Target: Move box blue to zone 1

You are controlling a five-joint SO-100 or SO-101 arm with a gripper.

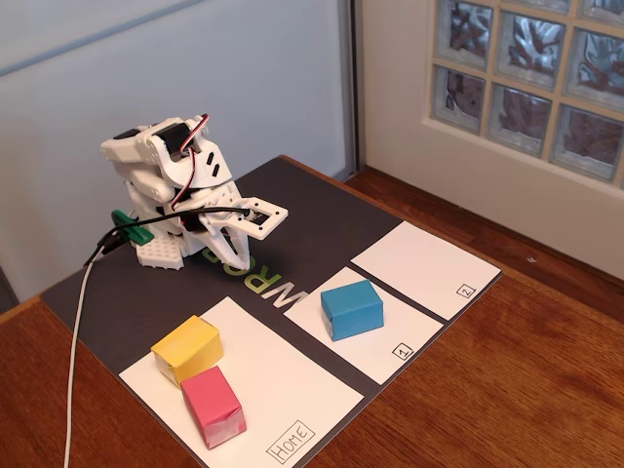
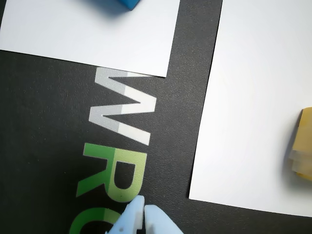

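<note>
I see the box blue point(image 1: 352, 309), a small bright-blue cuboid covered in paper, resting flat on zone 1 point(image 1: 375, 349), a white rectangular paper panel with a small boxed "1" in its near corner. In the wrist view only one corner of the box point(image 2: 127, 4) shows, at the top edge.

Wrist view: hand point(image 2: 144, 214) tips closed together over the dark mat point(image 2: 44, 122); blue box point(image 2: 122, 4) corner on white panel point(image 2: 97, 34).
</note>
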